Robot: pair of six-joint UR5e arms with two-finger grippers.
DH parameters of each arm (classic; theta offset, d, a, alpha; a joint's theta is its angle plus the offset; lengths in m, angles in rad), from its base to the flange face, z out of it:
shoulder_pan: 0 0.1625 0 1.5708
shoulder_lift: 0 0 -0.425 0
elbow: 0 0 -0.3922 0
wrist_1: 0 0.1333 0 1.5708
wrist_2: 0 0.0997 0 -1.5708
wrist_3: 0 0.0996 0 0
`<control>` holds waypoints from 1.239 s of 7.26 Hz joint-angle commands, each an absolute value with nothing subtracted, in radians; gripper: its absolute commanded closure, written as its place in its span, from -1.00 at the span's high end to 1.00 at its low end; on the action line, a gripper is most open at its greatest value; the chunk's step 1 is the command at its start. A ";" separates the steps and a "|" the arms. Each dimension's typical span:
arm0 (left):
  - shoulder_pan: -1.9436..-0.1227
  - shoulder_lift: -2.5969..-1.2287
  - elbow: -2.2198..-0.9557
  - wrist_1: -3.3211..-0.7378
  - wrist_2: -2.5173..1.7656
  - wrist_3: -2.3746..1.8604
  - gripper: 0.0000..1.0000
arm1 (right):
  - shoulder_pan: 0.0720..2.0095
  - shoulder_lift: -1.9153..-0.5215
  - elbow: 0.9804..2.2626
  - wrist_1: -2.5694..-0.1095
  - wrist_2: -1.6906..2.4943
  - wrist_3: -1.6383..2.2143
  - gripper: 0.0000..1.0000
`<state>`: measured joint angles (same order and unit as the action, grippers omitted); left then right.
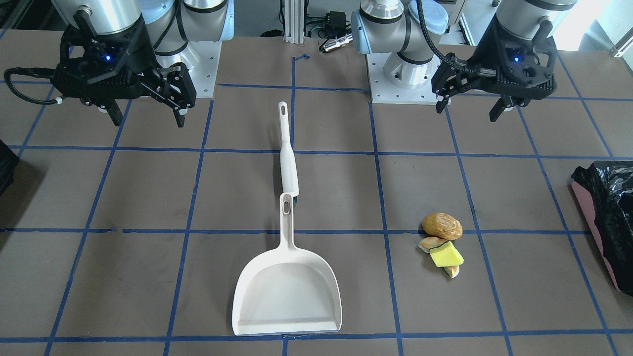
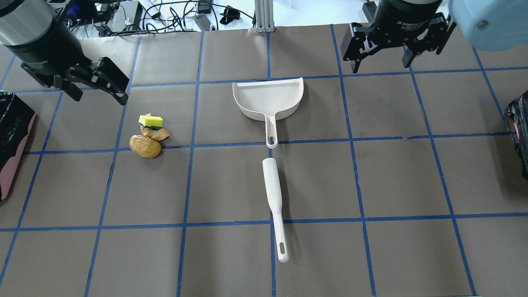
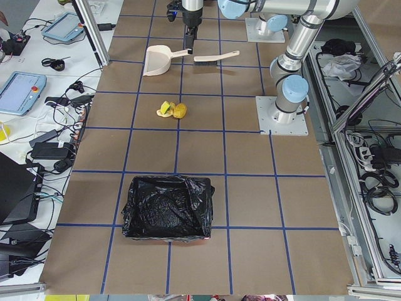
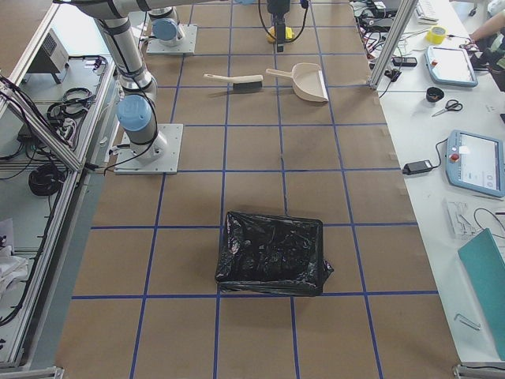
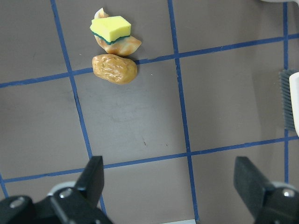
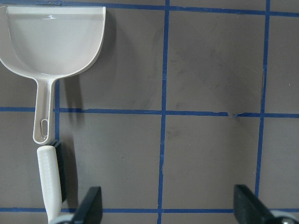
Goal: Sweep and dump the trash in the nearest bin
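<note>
Left end effector (image 2: 99,95) hangs above the counter (image 2: 396,177) near the trash (image 2: 148,134), fingers spread wide and holding nothing. The right end effector (image 2: 380,66) is equally wide and empty, near the dustpan (image 2: 268,97). The trash lies between the dustpan and the bin (image 2: 14,161) at the counter's left end. A brush (image 2: 273,194) lies in line with the dustpan's handle.

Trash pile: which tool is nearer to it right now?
Left. The left tool hangs open over the table close to the trash pile, on the same side of the table. The right tool hangs open far across, beyond the dustpan.
</note>
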<state>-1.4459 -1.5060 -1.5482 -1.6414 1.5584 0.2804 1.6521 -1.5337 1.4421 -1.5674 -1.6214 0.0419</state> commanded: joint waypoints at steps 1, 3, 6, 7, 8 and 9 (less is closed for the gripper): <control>-1.445 -1.506 -1.549 -1.641 1.559 0.279 1.00 | 1.652 -1.532 1.443 -1.566 -1.621 0.041 1.00; -1.445 -1.506 -1.552 -1.640 1.559 0.278 1.00 | 1.652 -1.532 1.445 -1.566 -1.621 0.041 1.00; -1.445 -1.516 -1.548 -1.644 1.546 0.249 1.00 | 1.652 -1.534 1.445 -1.565 -1.621 0.041 1.00; -1.447 -1.519 -1.552 -1.646 1.543 0.247 1.00 | 1.652 -1.534 1.445 -1.565 -1.621 0.041 1.00; -1.447 -1.517 -1.552 -1.646 1.543 0.242 1.00 | 1.654 -1.534 1.445 -1.565 -1.621 0.041 1.00; -1.447 -1.516 -1.554 -1.647 1.546 0.242 1.00 | 1.657 -1.534 1.450 -1.563 -1.620 0.043 1.00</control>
